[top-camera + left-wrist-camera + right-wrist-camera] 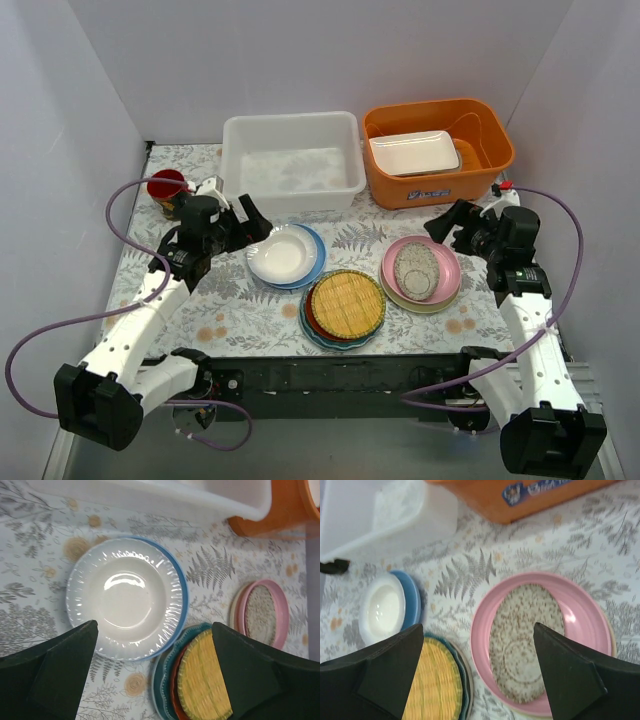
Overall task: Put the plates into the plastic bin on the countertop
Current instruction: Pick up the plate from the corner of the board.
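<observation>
Trouble is most likely at the stacks, since no plate lies alone and none is in the plastic bin [290, 160] yet. Just in front of the bin, the white plate [282, 253] sits nested in the light blue plate [316, 262]. The left gripper [255, 222] hangs over them, its jaws spread wide and holding nothing. A finger slid under that rim could catch both plates, or skate off the glossy edge and push the pair along the table [230, 310].

Further from the bin, toward its right front, the right gripper [445, 225] hovers over the pink plate [450, 268], also wide apart and empty. The speckled oval plate [416, 271] lies loose on the pink plate and could slip off if the pink one is tilted. The yellow woven plate [346, 304], well in front of the bin, rests on further plates and could be dragged the same way. A lifted plate might also strike the bin's near wall on the way in.

Only the top view shows the bin's inside with no plate in it. It alone also shows the white tray [413, 152] in the orange tub [430, 190] right of the bin and the red cup [165, 187] to the bin's left. The left wrist view shows the white plate's fluted rim, with only a thin blue crescent showing beyond it. It also shows red and teal edges under the yellow plate. The right wrist view shows a cream rim [612, 645] under the pink plate.
</observation>
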Available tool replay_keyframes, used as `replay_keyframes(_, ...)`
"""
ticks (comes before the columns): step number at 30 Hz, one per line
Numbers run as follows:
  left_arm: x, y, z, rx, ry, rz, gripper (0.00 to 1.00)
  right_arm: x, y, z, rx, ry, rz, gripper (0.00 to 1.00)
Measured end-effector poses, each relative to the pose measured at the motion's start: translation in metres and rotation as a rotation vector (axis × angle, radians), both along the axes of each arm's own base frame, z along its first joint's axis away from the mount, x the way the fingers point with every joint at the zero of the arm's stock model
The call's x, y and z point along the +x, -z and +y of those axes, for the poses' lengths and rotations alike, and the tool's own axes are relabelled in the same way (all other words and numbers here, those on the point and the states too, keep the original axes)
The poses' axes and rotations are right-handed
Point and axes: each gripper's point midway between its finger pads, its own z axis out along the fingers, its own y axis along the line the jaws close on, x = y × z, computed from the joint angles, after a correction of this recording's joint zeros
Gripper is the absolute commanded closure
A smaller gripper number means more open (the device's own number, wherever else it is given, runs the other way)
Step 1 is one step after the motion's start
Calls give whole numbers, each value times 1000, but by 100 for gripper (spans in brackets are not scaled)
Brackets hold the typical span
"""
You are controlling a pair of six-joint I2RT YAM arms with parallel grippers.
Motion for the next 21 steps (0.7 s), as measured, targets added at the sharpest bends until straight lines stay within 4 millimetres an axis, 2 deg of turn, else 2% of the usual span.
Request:
replay_keyframes(5, -10, 4, -22, -90, 83, 59, 2, -34, 31, 12, -3, -96, 143, 2)
replay_keyframes(10, -3, 9, -35, -103, 108, 200, 2, -70, 53, 39, 66, -256, 237, 2)
replay_keyframes(13, 1, 9, -47, -128, 153, 259, 2, -80, 65, 50, 78, -319, 332, 2)
replay_keyframes(15, -4, 14, -51, -144, 176, 294, 2, -87, 73, 55, 78, -348, 386, 3)
replay_keyframes(21, -26, 27, -58, -207, 210, 368, 2, -106, 69, 75, 78, -435, 396, 5)
